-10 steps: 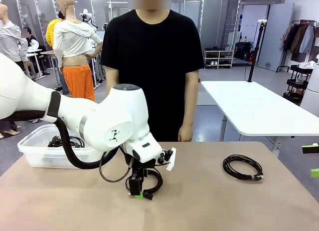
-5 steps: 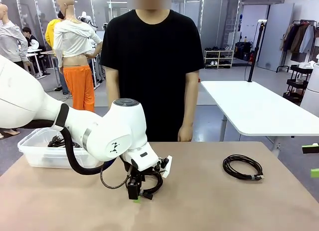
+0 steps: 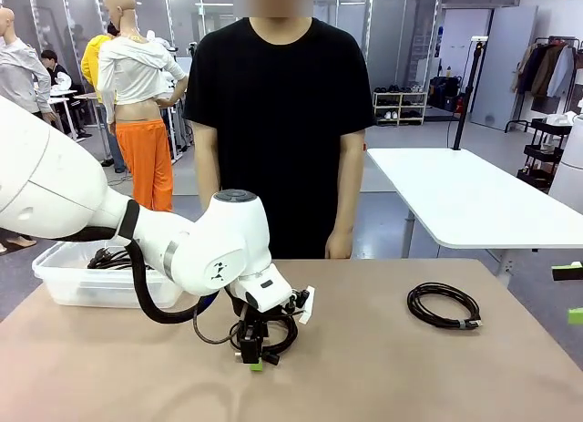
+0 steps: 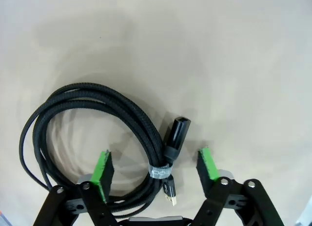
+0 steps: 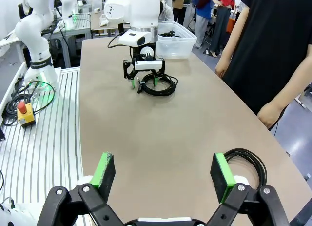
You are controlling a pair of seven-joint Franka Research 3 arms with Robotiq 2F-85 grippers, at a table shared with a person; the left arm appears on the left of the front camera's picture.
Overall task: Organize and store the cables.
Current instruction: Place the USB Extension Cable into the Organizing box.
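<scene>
A coiled black cable point(image 3: 281, 332) bound with a tie lies on the brown table near its middle. My left gripper point(image 3: 254, 355) stands open and low over it. In the left wrist view the left gripper point(image 4: 155, 166) has its green pads point(image 4: 103, 168) on either side of the cable point(image 4: 92, 109), around its tied section and plug end. A second coiled cable point(image 3: 444, 304) lies at the right of the table. My right gripper point(image 5: 162, 173) is open and empty, with that cable point(image 5: 249, 160) just beyond its right finger. The right gripper point(image 3: 572, 294) sits at the picture's right edge.
A clear plastic bin point(image 3: 64, 281) at the table's left holds more black cables point(image 3: 117, 256); the bin point(image 5: 176, 41) also appears behind the left arm. A person in a black shirt point(image 3: 278, 121) stands at the far side, hands down.
My left arm has come down and slightly toward me, bringing the open gripper lower over the coiled cable. The right gripper and the other cable have not moved.
</scene>
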